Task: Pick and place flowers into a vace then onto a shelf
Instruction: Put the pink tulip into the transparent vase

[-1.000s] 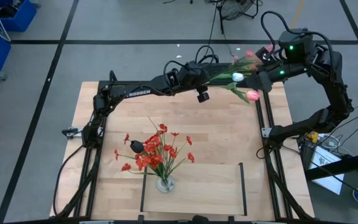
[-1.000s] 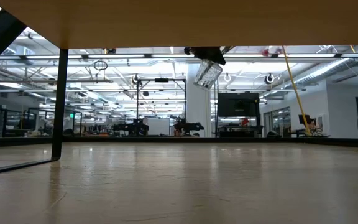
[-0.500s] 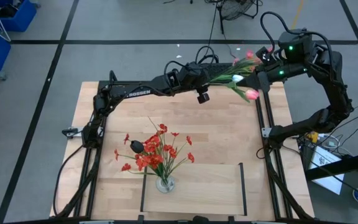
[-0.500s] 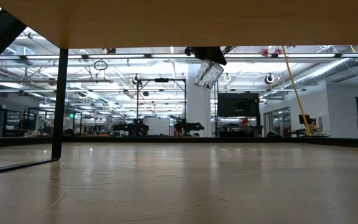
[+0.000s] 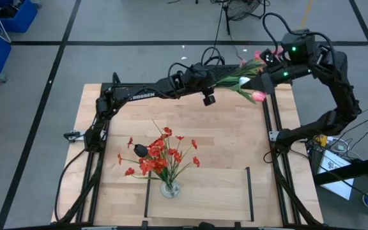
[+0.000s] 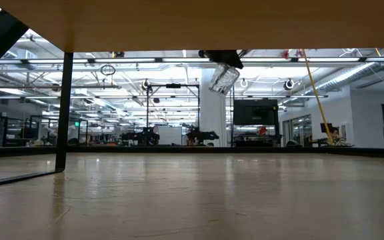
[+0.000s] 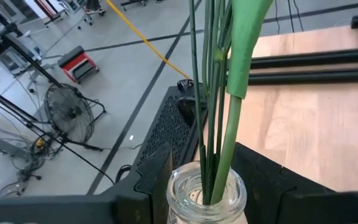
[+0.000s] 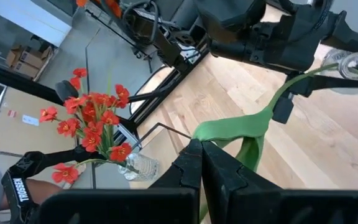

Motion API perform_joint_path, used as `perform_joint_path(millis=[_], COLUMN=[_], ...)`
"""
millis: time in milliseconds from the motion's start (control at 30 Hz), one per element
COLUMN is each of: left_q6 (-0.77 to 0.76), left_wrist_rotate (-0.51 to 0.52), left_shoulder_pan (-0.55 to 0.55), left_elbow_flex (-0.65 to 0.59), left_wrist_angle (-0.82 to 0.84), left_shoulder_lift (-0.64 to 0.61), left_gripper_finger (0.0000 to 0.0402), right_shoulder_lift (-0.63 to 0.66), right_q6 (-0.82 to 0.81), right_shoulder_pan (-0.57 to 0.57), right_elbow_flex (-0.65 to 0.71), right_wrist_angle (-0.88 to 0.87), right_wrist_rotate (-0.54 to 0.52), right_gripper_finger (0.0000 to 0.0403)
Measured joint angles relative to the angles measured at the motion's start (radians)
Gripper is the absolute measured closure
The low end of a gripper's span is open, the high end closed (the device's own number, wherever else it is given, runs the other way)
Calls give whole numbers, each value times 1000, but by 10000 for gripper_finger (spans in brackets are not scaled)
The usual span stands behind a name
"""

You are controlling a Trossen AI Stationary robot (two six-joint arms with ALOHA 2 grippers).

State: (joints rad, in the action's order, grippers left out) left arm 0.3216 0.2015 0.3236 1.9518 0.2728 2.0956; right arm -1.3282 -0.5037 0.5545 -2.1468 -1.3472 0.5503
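Two grippers are engaged above the table's (image 5: pixel 235 137) far edge: a glass vase (image 7: pixel 205 194) is clamped by the left gripper (image 7: pixel 207 186); tulip stems (image 7: pixel 215 93) are pinched by the right gripper's (image 8: pixel 201 163) closed fingers.

Overhead, table-level, 2 wrist views share flowers (image 5: pixel 245 80).

A bunch of tulip stems (image 5: pixel 245 82), with a white bud and a pink-red bud, hung tilted in the air over the table's far edge, their thin green stalks (image 7: pixel 213 112) standing in the mouth of a clear glass vase (image 7: pixel 205 198). A second clear vase (image 5: pixel 169 189) holding red blossom sprays (image 5: pixel 158 155) stood on the left part of the light-wood shelf (image 5: pixel 216 195).
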Motion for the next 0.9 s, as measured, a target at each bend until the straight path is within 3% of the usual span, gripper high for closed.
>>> perform_joint_path(millis=[900], left_q6=[17], left_wrist_rotate=[23], left_shoulder_pan=[-3], left_elbow_flex=[0], left_wrist_angle=[70], left_shoulder_lift=[0], left_gripper_finger=[252], right_shoulder_lift=[-22], right_q6=[10], right_shoulder_pan=[0], right_elbow_flex=[0], right_wrist_angle=[3], right_wrist_rotate=[-2], right_gripper_finger=[403])
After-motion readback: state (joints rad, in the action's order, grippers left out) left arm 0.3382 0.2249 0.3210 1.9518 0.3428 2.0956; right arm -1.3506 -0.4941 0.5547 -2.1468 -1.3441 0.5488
